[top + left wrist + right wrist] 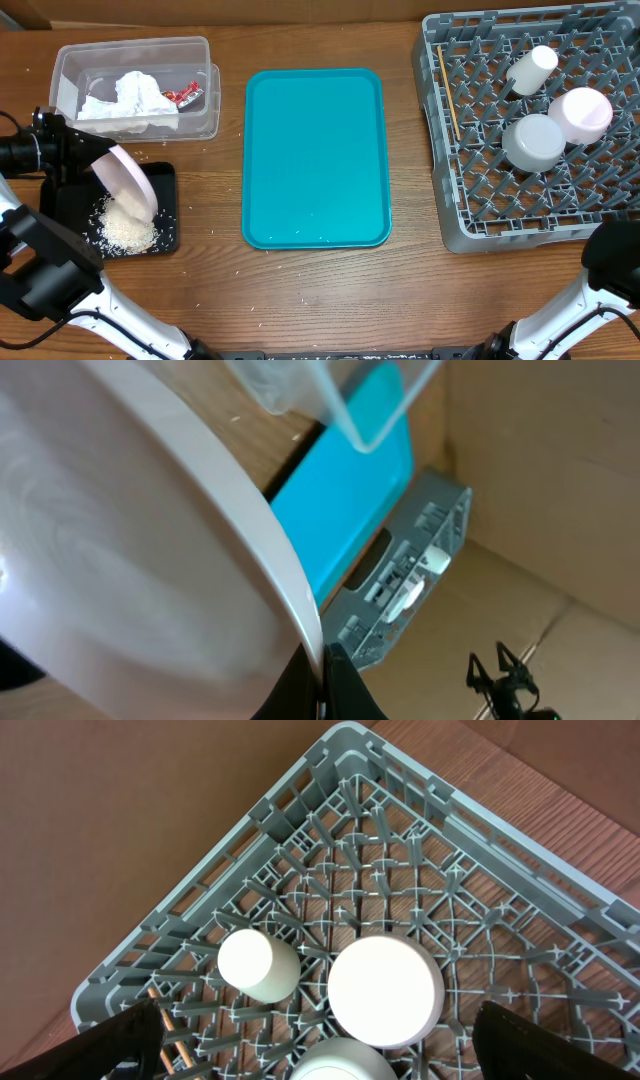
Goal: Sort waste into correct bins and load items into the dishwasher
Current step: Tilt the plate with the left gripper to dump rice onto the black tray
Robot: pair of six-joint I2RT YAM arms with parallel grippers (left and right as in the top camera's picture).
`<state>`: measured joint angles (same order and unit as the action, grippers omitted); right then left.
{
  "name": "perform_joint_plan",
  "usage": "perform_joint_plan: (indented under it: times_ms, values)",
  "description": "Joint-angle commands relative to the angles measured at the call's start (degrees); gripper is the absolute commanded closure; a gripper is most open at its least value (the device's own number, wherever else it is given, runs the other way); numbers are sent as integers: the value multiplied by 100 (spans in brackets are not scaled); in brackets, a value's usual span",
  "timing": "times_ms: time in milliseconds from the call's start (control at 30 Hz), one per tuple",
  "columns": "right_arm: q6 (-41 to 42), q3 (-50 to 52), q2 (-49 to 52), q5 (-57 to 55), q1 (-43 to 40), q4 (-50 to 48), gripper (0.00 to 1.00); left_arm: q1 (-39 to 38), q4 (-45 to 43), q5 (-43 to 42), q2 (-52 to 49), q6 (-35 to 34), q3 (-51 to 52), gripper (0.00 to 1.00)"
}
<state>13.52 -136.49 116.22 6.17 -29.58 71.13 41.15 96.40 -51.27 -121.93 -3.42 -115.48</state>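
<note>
The left tool (pixel 322 685), clamped on the rim of the white round plate (pixel 128 182), holds it steeply tilted over the shallow black rectangular tray (pixel 166 205) at the near left of the desk (pixel 320 290), where loose white rice (pixel 128 232) lies heaped. The plate is best held low and inside the tray's edges, since stray grains dot the desk nearby. The right tool (pixel 330 1040) hangs spread wide over the grey pegged dish rack (pixel 500 237) at right.
</note>
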Motion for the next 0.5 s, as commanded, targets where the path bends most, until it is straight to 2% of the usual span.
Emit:
perform_joint_plan:
  times_ms: [0,100,467]
  values:
    - [42,-50,-33,28,-7,-33,0,81,-125,-474,155,299,-7,96]
    - [42,-48,-31,28,-7,-33,0,133,44,-713,170,560,-7,96]
    - [44,-48,-33,28,-7,-33,0,160,46,-962,229,476,186,96]
